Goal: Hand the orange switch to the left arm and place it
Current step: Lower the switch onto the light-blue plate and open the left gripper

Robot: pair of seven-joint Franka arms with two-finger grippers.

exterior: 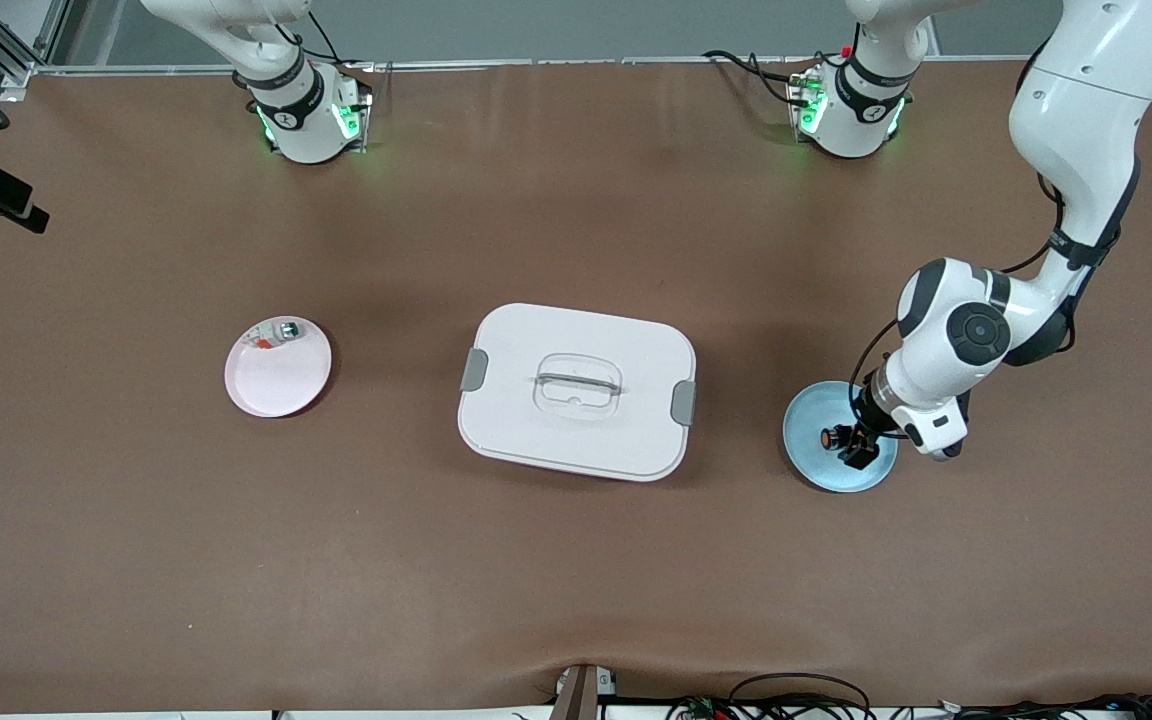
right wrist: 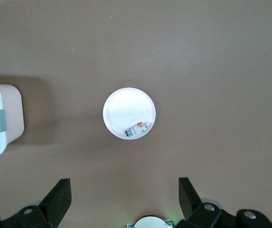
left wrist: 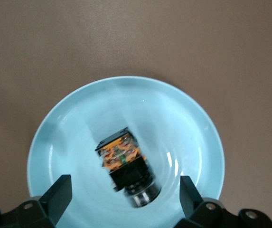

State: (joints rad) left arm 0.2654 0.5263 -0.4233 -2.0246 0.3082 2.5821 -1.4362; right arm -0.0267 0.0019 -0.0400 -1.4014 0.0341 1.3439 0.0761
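The blue plate (exterior: 816,470) is lying closest to your front camera, toward the left arm's end of the table, and the orange switch (exterior: 829,437) is resting on it, on its side. Your left gripper (exterior: 851,447) is hanging low over that plate with its fingers (left wrist: 59,194) spread wide on either side of the switch (left wrist: 126,166), not touching it. From the left wrist view you are looking straight down on the switch's black body with its orange markings.

The box (exterior: 577,390) is sitting in the middle of the table, lid on, a grey clip (exterior: 474,370) showing at each short end. The pink plate (exterior: 278,374) is lying toward the right arm's end, well apart from the box, with a pale part (exterior: 276,335) bearing green and red bits resting at its rim. Your right gripper (right wrist: 121,202) is waiting high over the table with its fingers (right wrist: 60,197) spread apart, holding nothing, and its camera is showing you the pink plate (right wrist: 129,113) far below.
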